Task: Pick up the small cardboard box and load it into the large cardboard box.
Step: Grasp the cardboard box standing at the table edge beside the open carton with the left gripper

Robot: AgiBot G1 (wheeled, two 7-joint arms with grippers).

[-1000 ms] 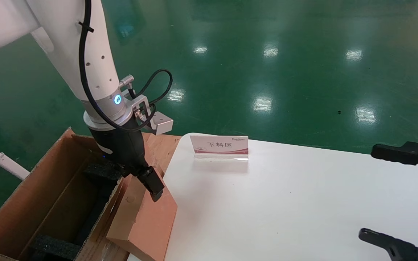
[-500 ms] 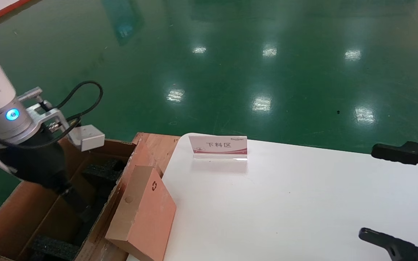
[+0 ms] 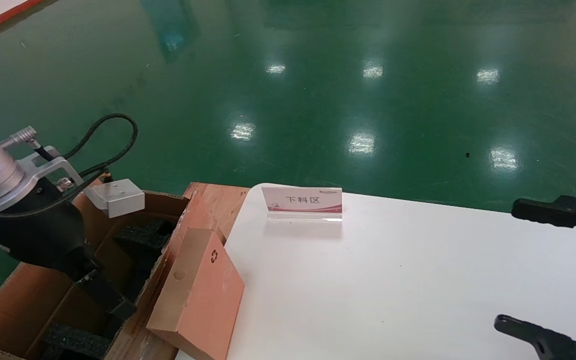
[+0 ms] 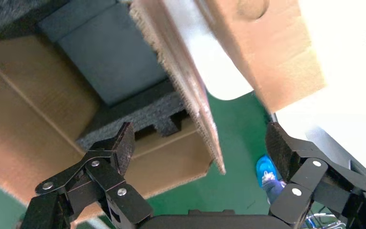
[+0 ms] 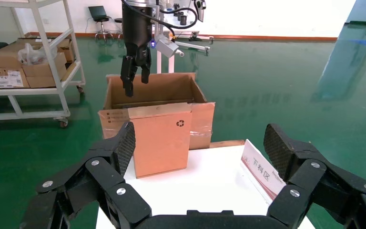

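What moved: left gripper (image 3: 113,304) was at the top of the small cardboard box (image 3: 199,295) a second ago; now it has swung off to the left, over the large cardboard box (image 3: 33,295).
Since half a second ago: left gripper has risen a bit in the big carton; the small box has not moved.
Left gripper jaws: wide open in the left wrist view (image 4: 200,152), with nothing between them.
Left gripper place: its tip hangs inside the open top of the large cardboard box, near the carton wall closest to the table (image 3: 418,280).
Small box and the jaws: apart, not touching. The small box (image 4: 267,52) is outside the jaws, on the far side of the carton wall from them.
Small cardboard box: tilted, leaning against the outside of the big carton's wall at the left edge of the white table. Its lower end sits at the table's left edge. It is not inside the big carton. A little black recycling mark shows near its top corner.
Large cardboard box: stands just beside the table's left edge, top open, flaps up, black foam blocks (image 3: 143,232) inside.
Right gripper (image 3: 543,270): parked over the right edge of the table, jaws spread wide, holding nothing.
Sign (image 3: 302,202): small white and red card, standing near the far left corner of the table.
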